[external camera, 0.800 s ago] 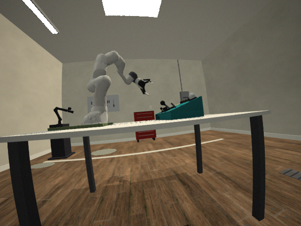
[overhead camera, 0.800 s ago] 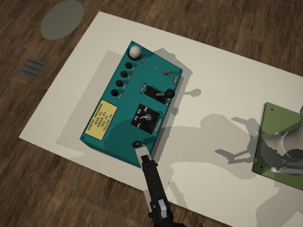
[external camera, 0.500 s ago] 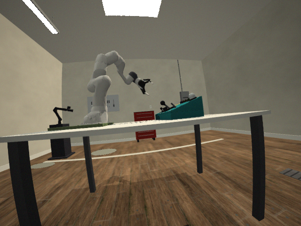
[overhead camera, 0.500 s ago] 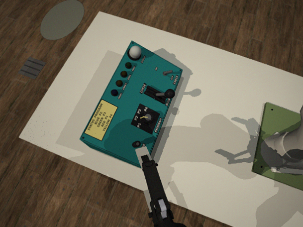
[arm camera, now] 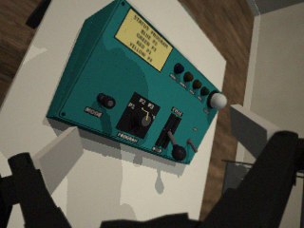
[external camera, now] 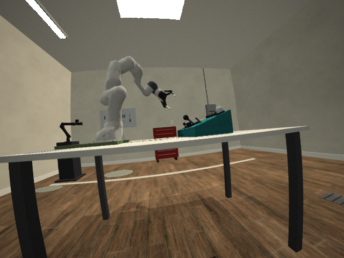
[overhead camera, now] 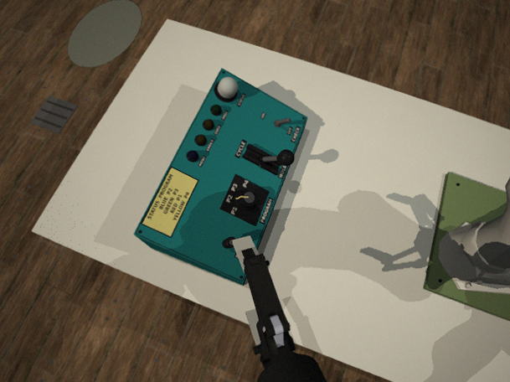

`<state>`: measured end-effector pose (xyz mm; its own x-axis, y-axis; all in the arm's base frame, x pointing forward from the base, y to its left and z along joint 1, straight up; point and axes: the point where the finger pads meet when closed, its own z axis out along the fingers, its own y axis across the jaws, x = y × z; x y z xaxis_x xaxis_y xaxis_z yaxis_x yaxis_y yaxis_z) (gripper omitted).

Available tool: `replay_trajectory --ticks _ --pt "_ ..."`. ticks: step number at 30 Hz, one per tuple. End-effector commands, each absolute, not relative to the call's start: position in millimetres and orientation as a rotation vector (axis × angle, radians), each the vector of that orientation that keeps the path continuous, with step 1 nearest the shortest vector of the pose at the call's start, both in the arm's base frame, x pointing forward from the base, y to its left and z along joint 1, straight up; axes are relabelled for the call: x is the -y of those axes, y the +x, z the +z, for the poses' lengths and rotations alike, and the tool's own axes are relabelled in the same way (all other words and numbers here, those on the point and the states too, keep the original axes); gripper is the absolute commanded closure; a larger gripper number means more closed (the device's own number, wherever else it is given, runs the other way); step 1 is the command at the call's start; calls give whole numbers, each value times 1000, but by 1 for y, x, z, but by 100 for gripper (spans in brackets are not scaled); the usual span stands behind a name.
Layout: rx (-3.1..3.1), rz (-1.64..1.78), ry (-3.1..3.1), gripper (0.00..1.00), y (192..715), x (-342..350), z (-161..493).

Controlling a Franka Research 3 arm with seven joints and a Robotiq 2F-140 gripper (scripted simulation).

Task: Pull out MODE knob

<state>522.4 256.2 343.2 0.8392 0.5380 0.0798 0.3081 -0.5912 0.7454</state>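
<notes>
The teal console [overhead camera: 222,173] stands on the white table, its sloped face up. It also shows in the wrist view [arm camera: 138,81] and from the side in the exterior view [external camera: 208,126]. The small black MODE knob [arm camera: 106,101] sits at the panel's low corner, above its label. In the top view the knob [overhead camera: 227,242] is partly hidden behind a finger. My gripper [external camera: 170,101] is open and empty. It hangs in the air well above the table, short of the console's low end, and touches nothing. Its two fingers frame the wrist view [arm camera: 157,142].
On the panel are the PROGRAM selector [overhead camera: 248,199], the CYCLE lever with a black ball [overhead camera: 284,156], a small toggle [overhead camera: 282,120], a white round button [overhead camera: 227,86], several lamps [overhead camera: 203,132] and a yellow label [overhead camera: 170,201]. My arm's green base plate [overhead camera: 478,242] lies on the right.
</notes>
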Motion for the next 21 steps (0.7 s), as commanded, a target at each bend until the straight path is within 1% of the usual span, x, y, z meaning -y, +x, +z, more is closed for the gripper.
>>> replay_trajectory --ticks 1,4,8,10,15,21 --pt "-569 422 2362 0 536 -222 325" --pt "-493 468 2535 0 535 -175 295" --pt "-351 524 2737 0 517 -126 257" --pt "-351 524 2737 0 517 -126 257" --pt "-155 671 2974 0 497 -105 238" --pt "-139 682 2989 0 495 -104 236"
